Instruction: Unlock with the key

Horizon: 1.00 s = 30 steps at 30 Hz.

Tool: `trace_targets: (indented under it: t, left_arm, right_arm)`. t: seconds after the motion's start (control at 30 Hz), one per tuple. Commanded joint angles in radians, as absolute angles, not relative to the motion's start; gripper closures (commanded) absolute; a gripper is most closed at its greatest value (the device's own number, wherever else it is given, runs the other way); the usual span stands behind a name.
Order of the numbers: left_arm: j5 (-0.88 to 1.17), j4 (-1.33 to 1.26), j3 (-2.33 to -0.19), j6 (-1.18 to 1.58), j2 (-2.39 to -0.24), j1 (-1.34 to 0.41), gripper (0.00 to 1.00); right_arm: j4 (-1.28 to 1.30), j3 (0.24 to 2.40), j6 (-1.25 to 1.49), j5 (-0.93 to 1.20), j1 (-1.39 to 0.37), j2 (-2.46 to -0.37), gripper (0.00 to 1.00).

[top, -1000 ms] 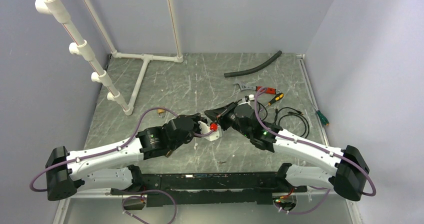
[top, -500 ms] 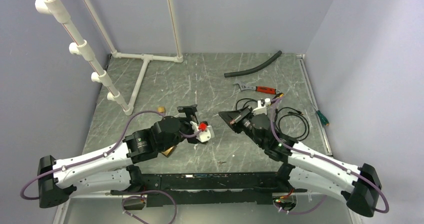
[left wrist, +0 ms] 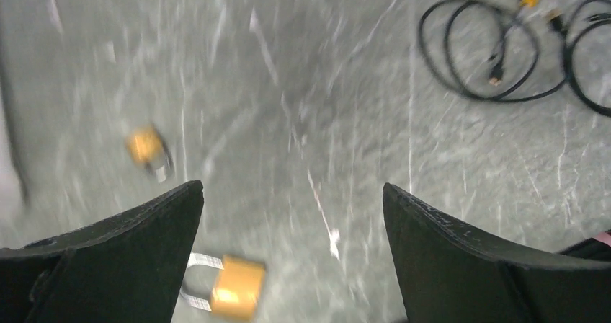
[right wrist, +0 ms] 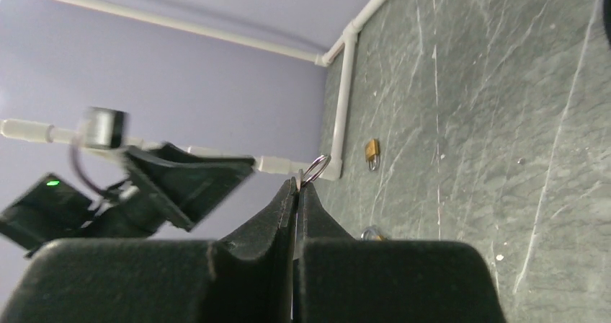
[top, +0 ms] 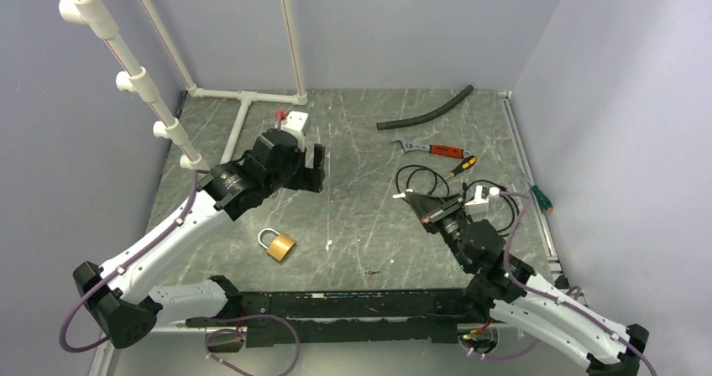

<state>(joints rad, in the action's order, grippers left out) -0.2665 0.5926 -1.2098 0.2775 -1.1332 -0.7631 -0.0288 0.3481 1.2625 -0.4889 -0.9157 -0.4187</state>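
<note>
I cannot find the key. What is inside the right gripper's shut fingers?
Only the ring of the key pokes out at the tips of the right gripper. Its blade is covered by the fingers and cannot be seen.

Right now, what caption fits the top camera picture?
Brass padlock lies untouched while the open left hand hovers farther back.

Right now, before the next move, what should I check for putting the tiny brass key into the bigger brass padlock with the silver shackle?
1. Tiny brass key gripped: ok, its ring pokes from the shut right gripper.
2. Key blade exposed: cannot tell, only the ring shows.
3. Bigger brass padlock with silver shackle steadied: not ok, it lies loose on the table.
4. Left gripper free: ok, open and empty.
5. Keyhole direction: cannot tell.
</note>
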Motion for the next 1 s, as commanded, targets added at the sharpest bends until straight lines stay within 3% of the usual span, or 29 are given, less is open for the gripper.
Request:
trace_targets:
  t: [0.0, 0.3, 0.6, 0.97]
  left_arm:
    - [-0.291, 0.975, -1.178, 0.762, -1.153, -0.719, 0.01]
    - [-0.286, 1.109, -1.040, 1.125, -1.113, -0.659, 0.01]
    - [-0.263, 1.124, -0.896, 1.380, -1.077, -0.659, 0.01]
    - [-0.173, 1.022, -0.812, 1.393, -1.118, -0.627, 0.01]
  right_arm:
    - [0.063, 0.330, 1.234, -0.566, -0.913, -0.330, 1.00]
    - [0.169, 0.391, 1.261, -0.525, -0.914, -0.380, 1.00]
    - [0.057, 0.323, 1.219, -0.493, -0.914, -0.367, 1.00]
    - [-0.409, 0.109, 0.913, -0.348, -0.914, -0.231, 1.00]
